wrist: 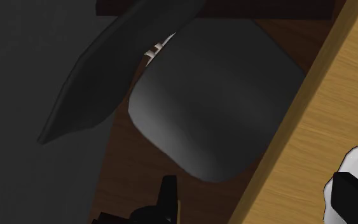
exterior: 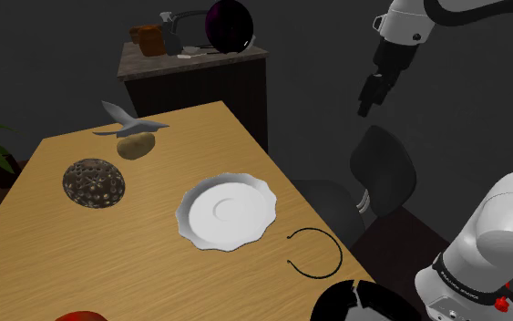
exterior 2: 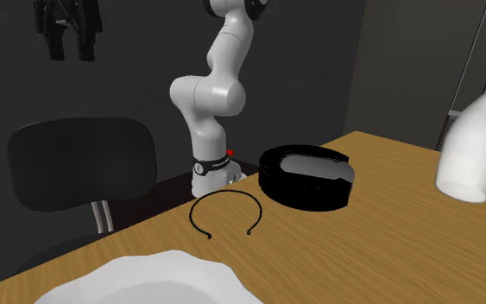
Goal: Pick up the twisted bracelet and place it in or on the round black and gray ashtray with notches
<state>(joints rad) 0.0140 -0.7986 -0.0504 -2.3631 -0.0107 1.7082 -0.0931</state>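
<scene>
Shoulder view: arm [exterior: 432,16] aloft, claw [exterior: 370,98] high above the chair [exterior: 384,169], fingers seemingly apart.

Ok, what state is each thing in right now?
Jaws: open, empty, up over the chair.
Bracelet: lying flat on the table, untouched.
Ashtray: upright, nothing in it.
Plate: flat, bare.
Vase: standing upright.

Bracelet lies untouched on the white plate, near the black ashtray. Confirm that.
Wrong on one count: the bracelet lies untouched on the wooden table, beside the white plate, near the black ashtray. The shoulder view shows it.
</scene>
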